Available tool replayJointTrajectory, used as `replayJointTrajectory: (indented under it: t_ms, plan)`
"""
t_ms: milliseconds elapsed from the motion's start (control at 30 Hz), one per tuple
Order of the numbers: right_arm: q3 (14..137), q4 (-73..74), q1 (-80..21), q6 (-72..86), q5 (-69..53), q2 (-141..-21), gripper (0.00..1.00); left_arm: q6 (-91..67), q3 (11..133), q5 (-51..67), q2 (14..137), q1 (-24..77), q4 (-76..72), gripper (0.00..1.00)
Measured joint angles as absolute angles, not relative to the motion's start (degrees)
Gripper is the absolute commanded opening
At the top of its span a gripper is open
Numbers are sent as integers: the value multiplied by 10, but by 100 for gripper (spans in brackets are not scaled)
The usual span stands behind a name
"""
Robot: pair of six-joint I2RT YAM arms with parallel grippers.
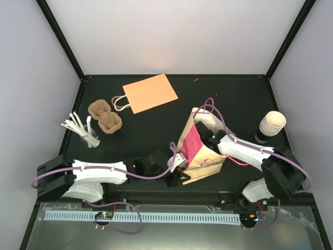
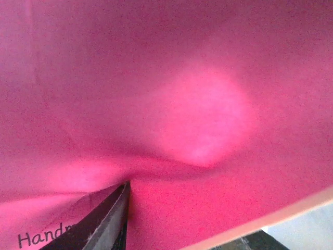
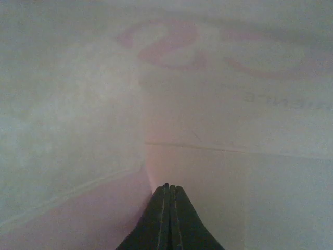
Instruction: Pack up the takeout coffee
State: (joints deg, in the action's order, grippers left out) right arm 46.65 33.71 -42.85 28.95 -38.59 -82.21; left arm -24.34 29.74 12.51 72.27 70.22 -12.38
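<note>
A stack of cream paper cups with a dark lower part stands upright at the table's right edge, apart from both grippers. A paper bag (image 1: 204, 156) with pink side panels lies tilted at the table's middle. My left gripper (image 1: 176, 162) is at the bag's near-left edge. In the left wrist view the pink panel (image 2: 197, 104) fills the frame and creases at one of my two visible fingers (image 2: 101, 224), which seems pinched on it. My right gripper (image 1: 204, 119) is at the bag's far end. Its fingers (image 3: 170, 186) are pressed together against the pale paper (image 3: 218, 104).
A flat orange paper bag (image 1: 150, 92) lies at the back. A brown pulp carrier (image 1: 104, 117) sits at the left, with a bundle of white sticks (image 1: 80, 127) in a holder beside it. Black frame posts stand at the table's back corners.
</note>
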Motion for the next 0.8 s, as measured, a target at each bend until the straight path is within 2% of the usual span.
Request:
replayJointTrajectory:
  t_ms: [167, 367, 633, 800]
  plan:
    - [463, 335, -410, 316, -397, -822, 1, -236, 311, 127, 754, 714, -131, 44]
    - [465, 332, -392, 340, -416, -820, 1, -215, 326, 69, 752, 747, -104, 50]
    - [494, 338, -380, 347, -416, -820, 1, -196, 326, 0, 728, 791, -76, 67]
    - [505, 338, -364, 348, -416, -820, 1, -197, 322, 8, 729, 793, -76, 67]
